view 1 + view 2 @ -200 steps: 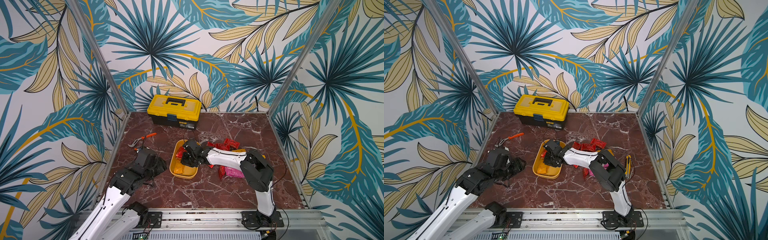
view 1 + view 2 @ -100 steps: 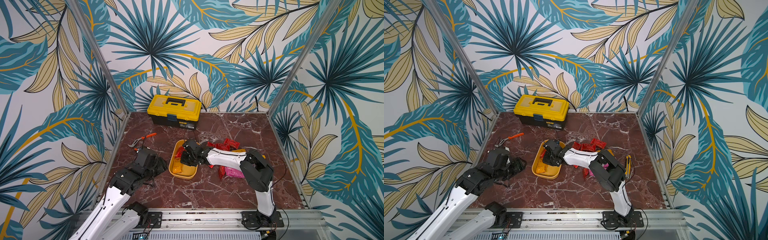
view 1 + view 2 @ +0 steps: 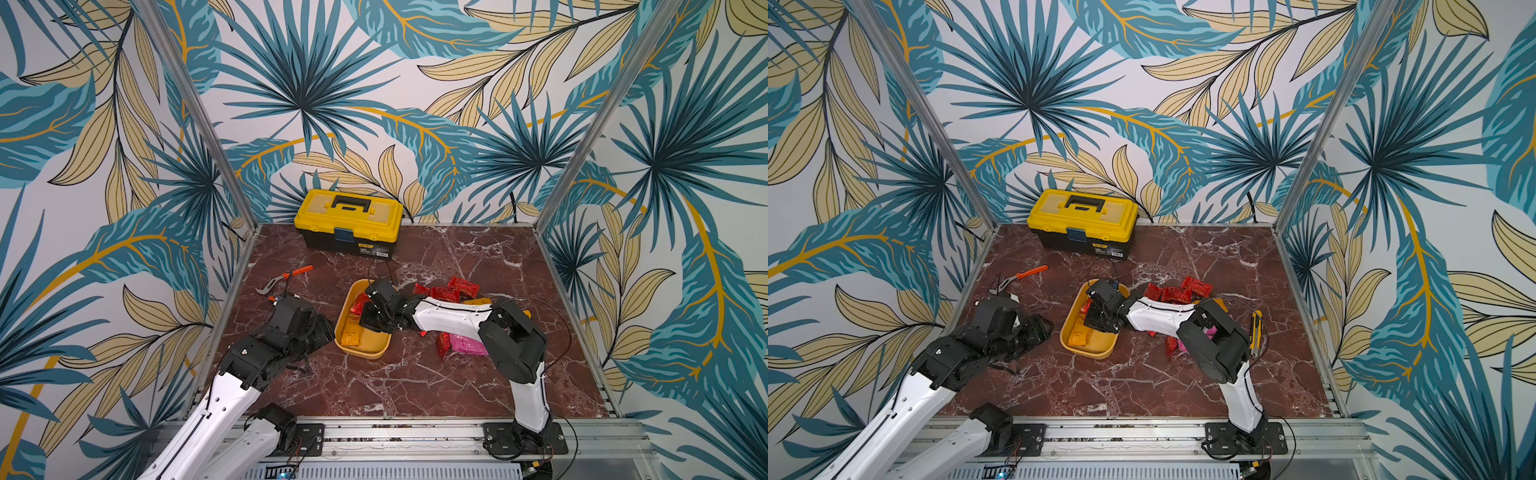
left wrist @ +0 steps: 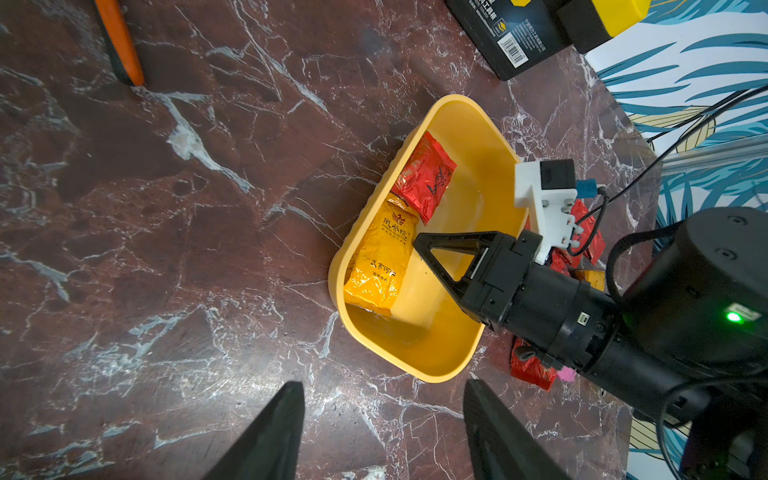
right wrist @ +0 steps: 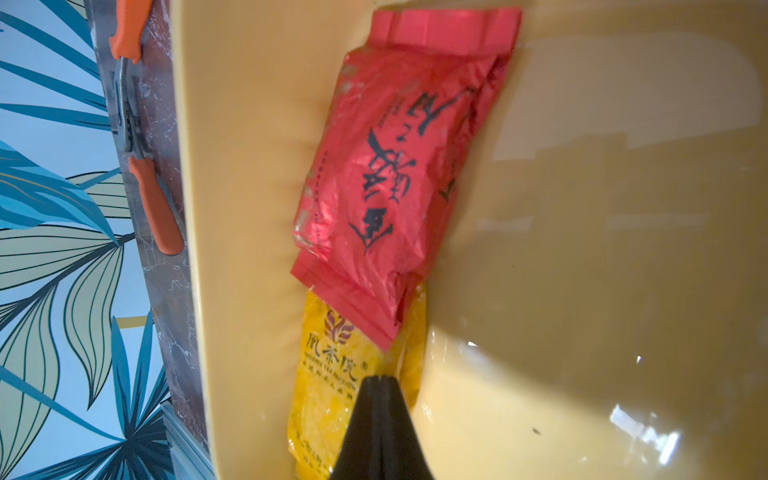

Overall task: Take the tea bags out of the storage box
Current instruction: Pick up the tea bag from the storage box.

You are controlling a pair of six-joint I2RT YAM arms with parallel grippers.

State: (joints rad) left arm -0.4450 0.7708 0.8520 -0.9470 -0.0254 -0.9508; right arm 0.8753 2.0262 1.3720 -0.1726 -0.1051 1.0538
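Partly, closed right fingers [image 5: 365, 436] cover the yellow tea bag [image 5: 328, 374].

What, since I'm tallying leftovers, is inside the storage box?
One red tea bag and one orange-yellow tea bag, the red overlapping its end. The right gripper covers part of the storage box floor, hiding anything beneath.

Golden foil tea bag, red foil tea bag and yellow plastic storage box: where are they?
Golden tea bag [image 4: 377, 262]: left wrist view, printed front.
Red tea bag [image 4: 424, 179]: left wrist view, middle.
Storage box [image 4: 469, 129]: left wrist view, inner wall.
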